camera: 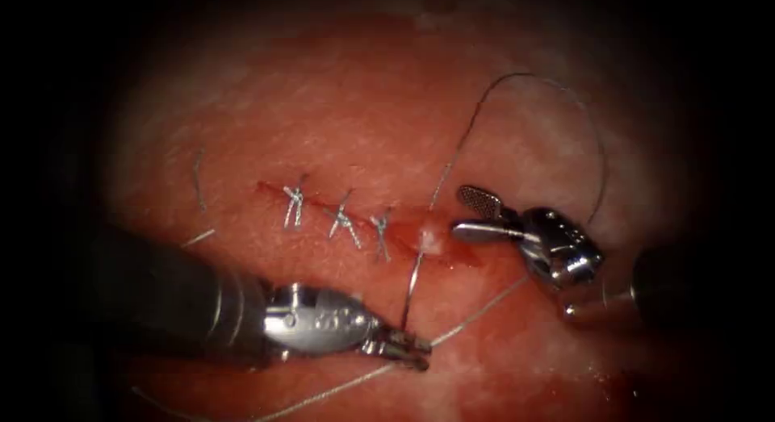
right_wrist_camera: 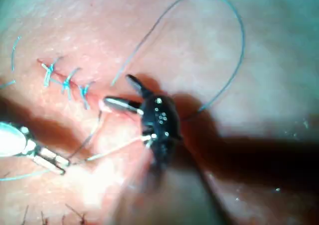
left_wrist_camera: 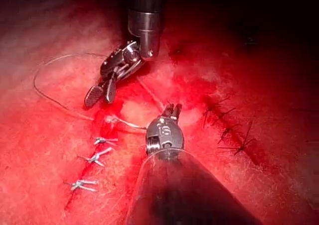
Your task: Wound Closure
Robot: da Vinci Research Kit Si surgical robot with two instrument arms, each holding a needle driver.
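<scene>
Three finished stitches [camera: 339, 219] along cut [camera: 420, 243]. Left pincer [camera: 409, 349] clamped on one needle [camera: 412, 283] at its end, other end in tissue [camera: 339, 107]. Right pincer [camera: 467, 212] wide, empty. One thread [camera: 557, 87] loops right.

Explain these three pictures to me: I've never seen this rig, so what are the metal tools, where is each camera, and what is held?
This is a surgical practice robot closing a cut in pork belly, the tissue. The endoscope view looks from above; the other two ride near each arm's wrist. The left tool grips the curved needle at its lower end; the needle rises to the cut, apparently entering the tissue there. The right tool is open beside the cut, holding nothing. Three finished stitches lie left of it, and thread loops above.
</scene>
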